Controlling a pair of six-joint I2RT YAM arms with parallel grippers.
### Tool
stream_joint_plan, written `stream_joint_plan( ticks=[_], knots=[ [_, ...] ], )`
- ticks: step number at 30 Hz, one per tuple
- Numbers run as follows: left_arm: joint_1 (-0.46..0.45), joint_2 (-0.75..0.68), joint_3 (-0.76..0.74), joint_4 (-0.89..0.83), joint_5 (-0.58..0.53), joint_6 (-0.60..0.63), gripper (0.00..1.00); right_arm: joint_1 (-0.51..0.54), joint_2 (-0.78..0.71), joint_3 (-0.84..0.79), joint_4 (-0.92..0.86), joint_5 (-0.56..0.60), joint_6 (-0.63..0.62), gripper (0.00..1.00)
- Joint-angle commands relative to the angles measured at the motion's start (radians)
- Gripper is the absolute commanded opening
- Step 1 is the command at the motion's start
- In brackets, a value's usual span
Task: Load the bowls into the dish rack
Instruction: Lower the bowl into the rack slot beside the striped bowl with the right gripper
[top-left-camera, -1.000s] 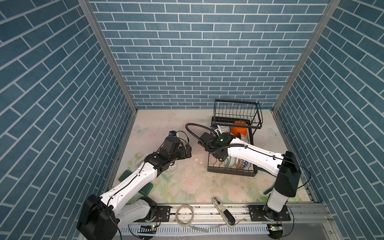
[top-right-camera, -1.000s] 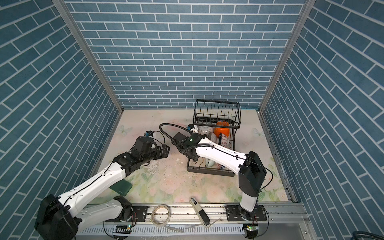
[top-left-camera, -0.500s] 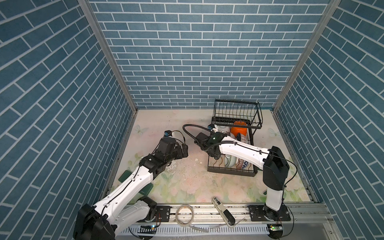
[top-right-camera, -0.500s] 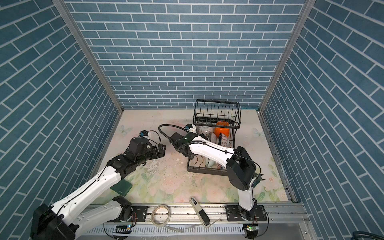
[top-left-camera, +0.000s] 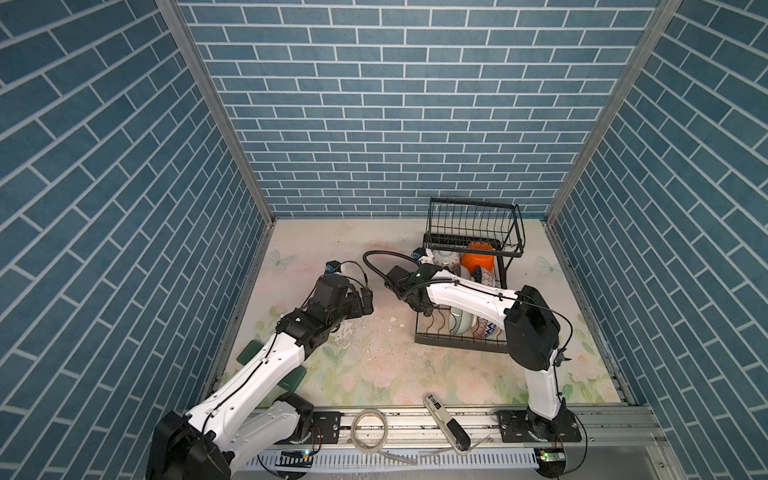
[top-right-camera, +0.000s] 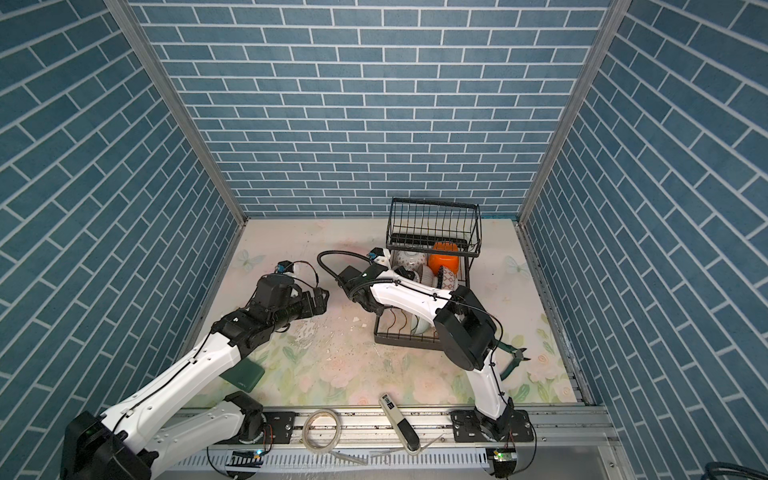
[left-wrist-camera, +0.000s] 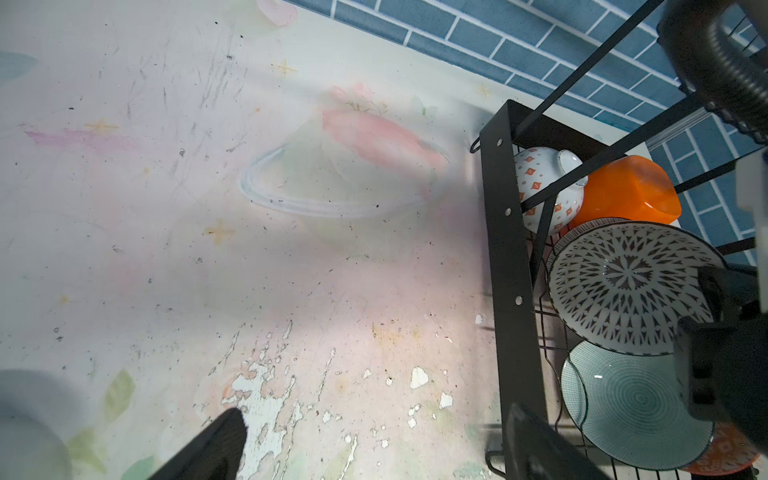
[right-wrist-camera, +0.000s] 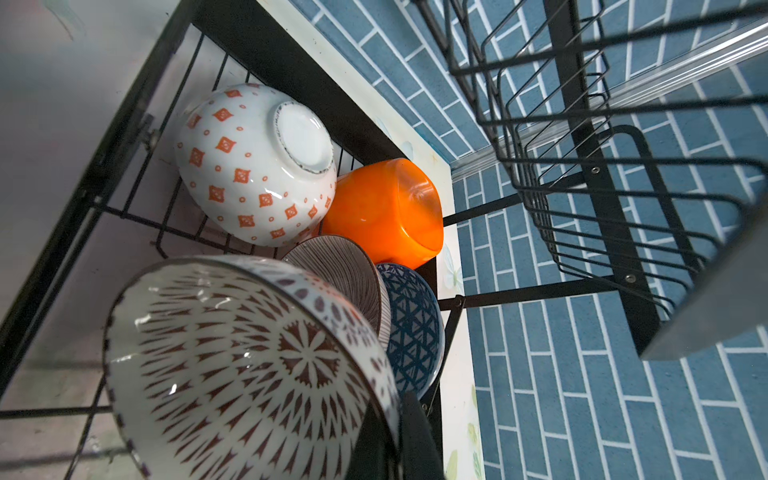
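Overhead, two white robot arms reach across a floral tabletop (top-left-camera: 374, 237) walled in blue brick. A black wire rack (top-left-camera: 471, 246) stands toward the back right, and the bowls sit in its lower tier. At the far end, under the raised basket, a white bowl (right-wrist-camera: 249, 166) with orange diamonds lies tipped with its foot showing, touching an orange bowl (right-wrist-camera: 382, 208). Next come a striped bowl (right-wrist-camera: 345, 266) and a blue bowl (right-wrist-camera: 415, 328), both on edge. The right hand (top-left-camera: 423, 306) is at the rack's left side, pinched tight on the rim of a brown bowl (right-wrist-camera: 232, 365). That bowl stands on edge, its patterned inside turned toward the left arm. Nearer the front, a green bowl (left-wrist-camera: 636, 399) stands on edge just beside it. The left hand (top-left-camera: 366, 300) hangs over bare tabletop left of the rack, spread wide and holding nothing.
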Motion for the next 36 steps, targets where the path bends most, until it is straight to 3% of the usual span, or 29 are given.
stream_joint_plan(
  ticks=[1,20,36],
  knots=[
    [0.009,-0.020,-0.019,-0.022,-0.009,0.014,1.00,-0.013,0.013,0.056,-0.022,0.095,0.077,0.00],
    [0.023,-0.037,-0.027,-0.032,-0.003,0.018,1.00,-0.043,0.121,0.101,-0.007,0.144,0.086,0.00],
    [0.029,-0.041,-0.032,-0.038,0.001,0.020,1.00,-0.048,0.232,0.159,-0.104,0.218,0.157,0.00]
  ],
)
